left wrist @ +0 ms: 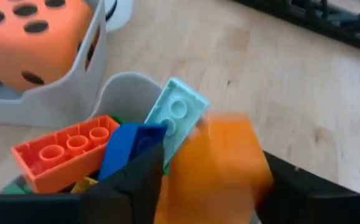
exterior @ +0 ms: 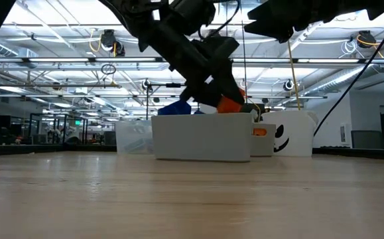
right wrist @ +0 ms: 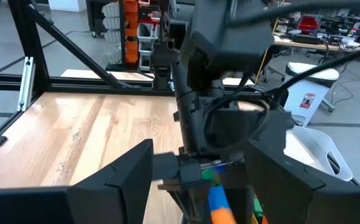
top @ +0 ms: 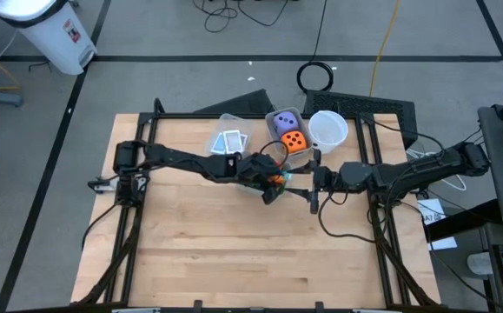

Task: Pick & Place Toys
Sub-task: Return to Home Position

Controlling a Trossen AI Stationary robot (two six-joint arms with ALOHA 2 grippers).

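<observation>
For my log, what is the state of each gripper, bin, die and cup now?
left gripper, jaws opening around orange block
right gripper, jaws open, holding nothing
gray bin, upright, heaped with blocks
orange die, lying in dice bin
purple die, lying in same bin
white cup, upright

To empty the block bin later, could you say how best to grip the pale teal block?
I'd pinch the pale teal block across its long edges near its top, from above: it stands tilted, lower end hidden behind the blue block. The left gripper hovers there.
</observation>
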